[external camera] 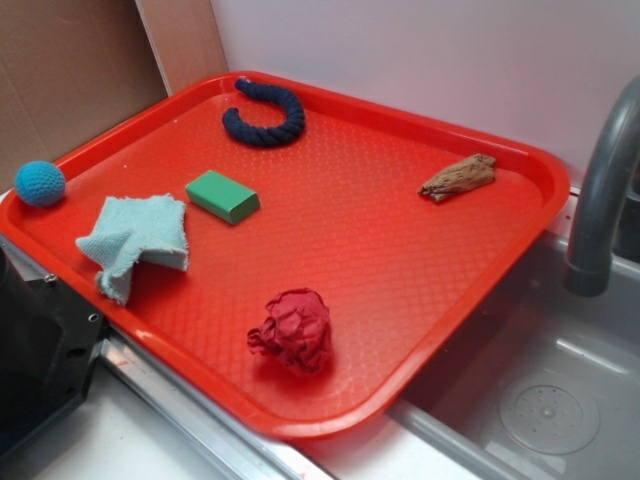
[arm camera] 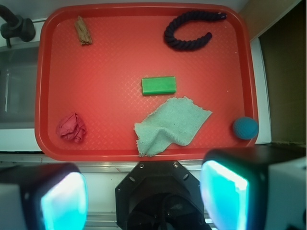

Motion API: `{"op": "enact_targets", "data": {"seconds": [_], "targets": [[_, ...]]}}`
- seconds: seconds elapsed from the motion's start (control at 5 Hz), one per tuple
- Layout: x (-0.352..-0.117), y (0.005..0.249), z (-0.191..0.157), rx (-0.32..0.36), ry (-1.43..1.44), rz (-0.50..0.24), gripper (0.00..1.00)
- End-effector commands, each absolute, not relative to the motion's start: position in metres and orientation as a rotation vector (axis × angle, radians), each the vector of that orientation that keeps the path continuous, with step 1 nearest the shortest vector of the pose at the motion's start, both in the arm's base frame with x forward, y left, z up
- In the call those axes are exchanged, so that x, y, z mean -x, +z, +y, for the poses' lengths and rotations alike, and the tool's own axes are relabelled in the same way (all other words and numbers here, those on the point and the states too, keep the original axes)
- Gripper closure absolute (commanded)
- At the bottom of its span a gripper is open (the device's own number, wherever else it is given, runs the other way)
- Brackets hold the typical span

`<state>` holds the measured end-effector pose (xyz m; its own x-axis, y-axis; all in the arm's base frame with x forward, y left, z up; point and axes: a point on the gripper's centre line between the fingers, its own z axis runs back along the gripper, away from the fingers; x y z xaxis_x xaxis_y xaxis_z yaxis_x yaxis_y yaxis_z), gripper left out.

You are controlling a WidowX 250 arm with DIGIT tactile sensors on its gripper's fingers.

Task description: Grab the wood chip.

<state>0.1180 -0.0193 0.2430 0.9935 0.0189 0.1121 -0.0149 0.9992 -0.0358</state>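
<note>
The wood chip is a small brown ridged piece lying flat near the far right corner of the red tray. In the wrist view the wood chip lies at the tray's upper left. My gripper is open and empty, high above the robot base, off the tray's near edge and far from the chip. Its two fingers show at the bottom of the wrist view with a wide gap. The gripper is out of the exterior view.
On the tray lie a green block, a light blue cloth, a dark red paper ball, a navy rope ring and a blue ball. A grey faucet and a sink are at the right.
</note>
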Motion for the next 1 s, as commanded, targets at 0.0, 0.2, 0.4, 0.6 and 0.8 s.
{"op": "enact_targets", "data": {"seconds": [0.0, 0.2, 0.4, 0.6, 0.8], "targets": [[-0.118, 0.243, -0.019, 0.035, 0.017, -0.113, 0.0], [-0.168, 0.204, -0.023, 0.017, 0.001, -0.276, 0.0], [-0.221, 0.173, -0.046, 0.009, -0.046, -0.364, 0.0], [-0.269, 0.136, -0.071, 0.038, -0.145, -0.415, 0.0], [-0.31, 0.108, -0.088, 0.01, -0.222, -0.403, 0.0]]}}
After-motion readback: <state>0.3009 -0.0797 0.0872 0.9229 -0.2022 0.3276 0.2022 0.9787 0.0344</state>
